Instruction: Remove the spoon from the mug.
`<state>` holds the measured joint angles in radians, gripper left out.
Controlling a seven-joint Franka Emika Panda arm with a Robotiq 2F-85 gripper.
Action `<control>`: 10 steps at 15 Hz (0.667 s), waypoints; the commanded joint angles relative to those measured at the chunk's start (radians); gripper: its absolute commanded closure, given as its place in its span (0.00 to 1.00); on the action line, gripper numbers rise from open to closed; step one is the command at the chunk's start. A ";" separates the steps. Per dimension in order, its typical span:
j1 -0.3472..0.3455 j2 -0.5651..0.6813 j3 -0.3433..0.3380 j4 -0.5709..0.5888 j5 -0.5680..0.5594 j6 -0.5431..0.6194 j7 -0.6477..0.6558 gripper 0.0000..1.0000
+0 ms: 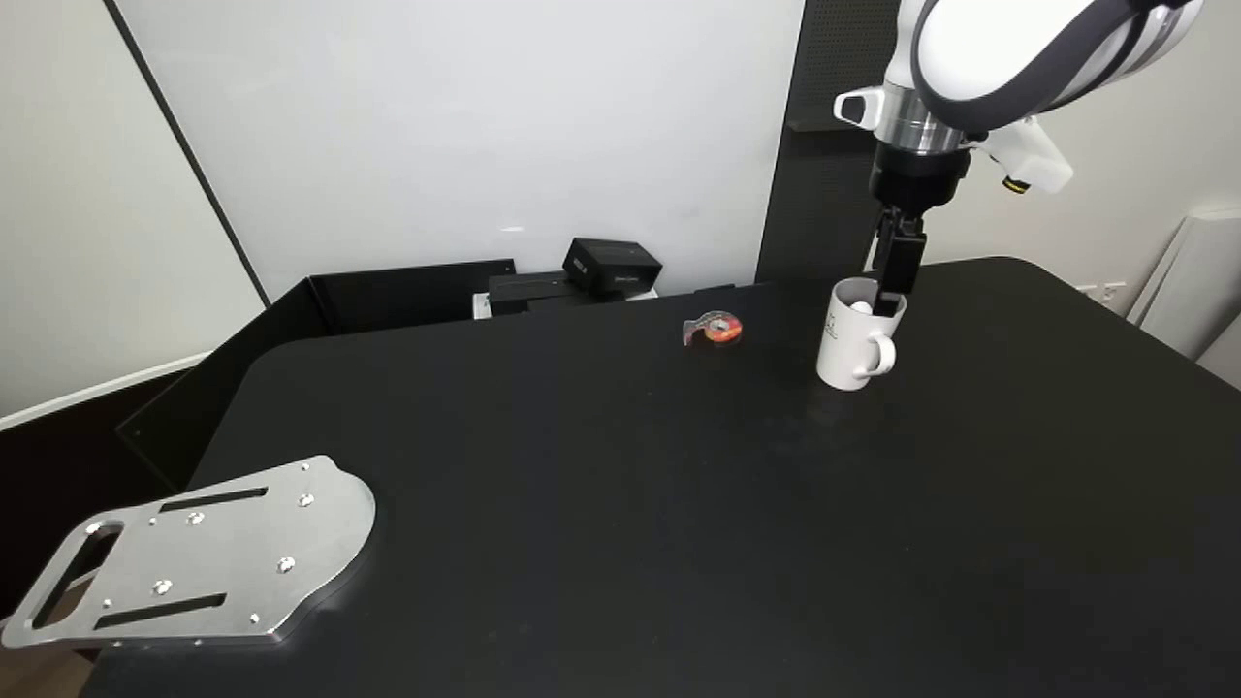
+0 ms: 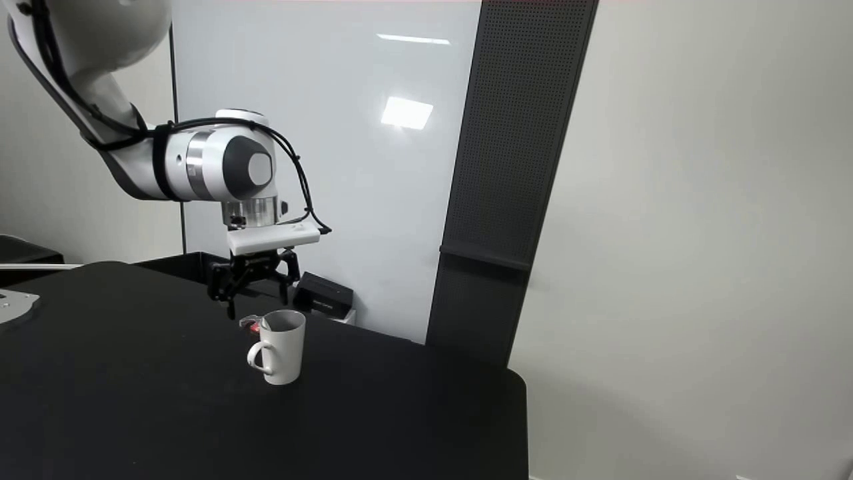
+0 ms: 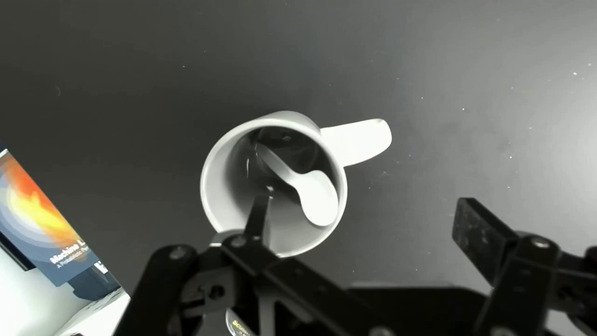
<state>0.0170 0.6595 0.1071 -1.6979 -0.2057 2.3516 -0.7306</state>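
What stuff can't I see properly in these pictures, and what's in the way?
Most of the slim white spoon: hidden in an exterior view by the white cylindrical mug.
Part of the mug's rim: hidden by the black claw in the wrist view.
Silver metal plate: cut off by the picture's left edge in an exterior view.
Lettering on the black rectangular box: too small in an exterior view.

White cylindrical mug [image 2: 286, 352] with one loop handle: stands upright, mouth facing up; small dark print on its outer wall
Small slim white spoon [image 3: 308, 189] with an oval bowl: in the mug, leaning
Spoon bowl: uppermost, close to the rim, on the mug handle's side
Spoon stem: runs down from the bowl across the mug's interior towards the bottom
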 commanded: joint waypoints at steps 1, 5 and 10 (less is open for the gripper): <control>-0.002 0.022 0.001 0.023 -0.005 -0.001 0.010 0.00; -0.001 0.039 0.000 0.028 -0.008 -0.002 0.011 0.00; 0.000 0.053 0.000 0.033 -0.008 -0.005 0.012 0.00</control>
<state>0.0169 0.6924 0.1071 -1.6956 -0.2057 2.3517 -0.7306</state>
